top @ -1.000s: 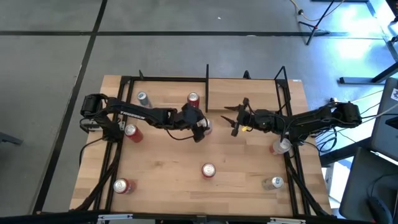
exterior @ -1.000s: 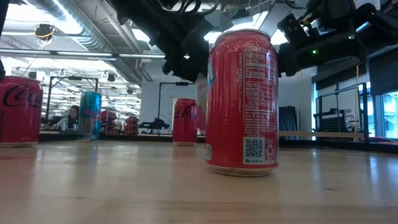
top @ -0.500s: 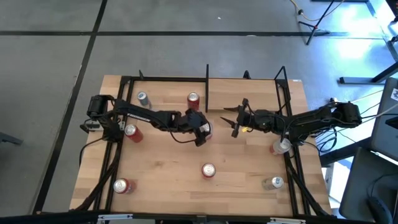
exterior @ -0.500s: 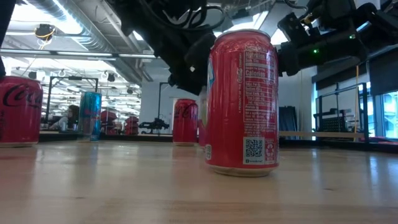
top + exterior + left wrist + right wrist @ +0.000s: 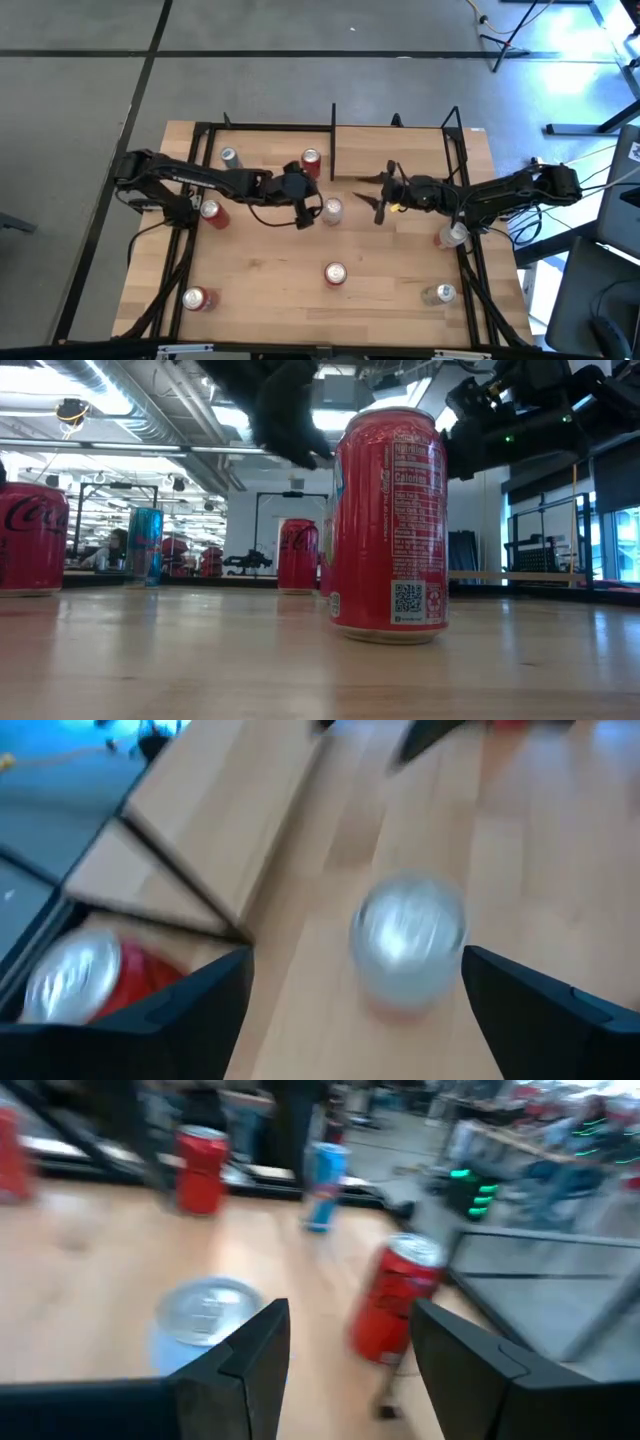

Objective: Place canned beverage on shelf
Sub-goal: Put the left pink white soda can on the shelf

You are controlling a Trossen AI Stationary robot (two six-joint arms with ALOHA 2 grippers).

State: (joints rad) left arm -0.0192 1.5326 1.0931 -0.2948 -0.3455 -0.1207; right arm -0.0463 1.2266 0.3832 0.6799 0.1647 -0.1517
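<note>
**Left gripper open beside silver-topped can at mid-table**

Left gripper [image 5: 305, 207] sits near the table's centre, fingers [image 5: 175, 1010] spread wide with nothing between them. The pale can [image 5: 332, 209] stands upright on the wood just to its right, not touched. In the left wrist view the can [image 5: 408, 942] shows a round silver lid and a pale body, standing apart from both fingers.

Right gripper [image 5: 379, 193] is to the right of that can, jaws parted and holding nothing; the pale can lies between the two grippers.

The shelf [image 5: 270, 140] is the raised board along the far edge of the table: light wood, a thin black upright divider [image 5: 333, 140] on its left. It is empty; a red can [image 5: 310, 160] and a silver-blue can [image 5: 230, 157] stand on the table to its left. The pale can stands on the near side of the divider's end, just out from the shelf.

Elsewhere on the table: a red can [image 5: 335, 273] near centre, a red one [image 5: 197, 298] near left, a red one [image 5: 211, 211] at the left rail, and two pale cans [image 5: 441, 293] on the right.
</note>
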